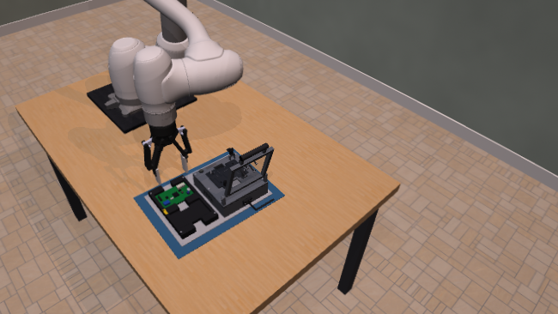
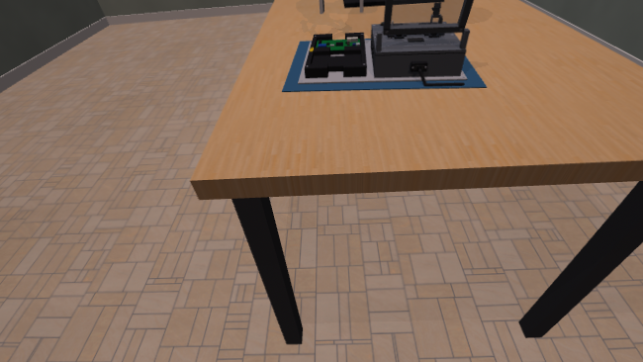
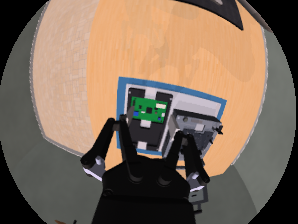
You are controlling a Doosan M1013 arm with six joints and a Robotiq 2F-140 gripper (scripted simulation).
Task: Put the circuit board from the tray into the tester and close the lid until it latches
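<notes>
Can see the circuit board (image 1: 175, 194) (image 2: 340, 45) (image 3: 149, 110) lying in the tray (image 1: 186, 220) (image 2: 333, 60) (image 3: 145, 133), below the gripper (image 1: 172, 174) (image 2: 341, 7) (image 3: 151, 115), toward six o'clock in the top view, with fingers spread and holding nothing. Can follow the white arm (image 1: 199, 75) at eleven to twelve o'clock from above, but from the exterior get only fingertips at twelve o'clock over the tray.

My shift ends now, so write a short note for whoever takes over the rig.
Tool: open, holding nothing, above the table near the tray.
Board: face up in one pocket of the tray.
Tester: lid up, no board inside.
Done: no task step.
Left: move board onto pins, close lid until it latches, let go.
</notes>
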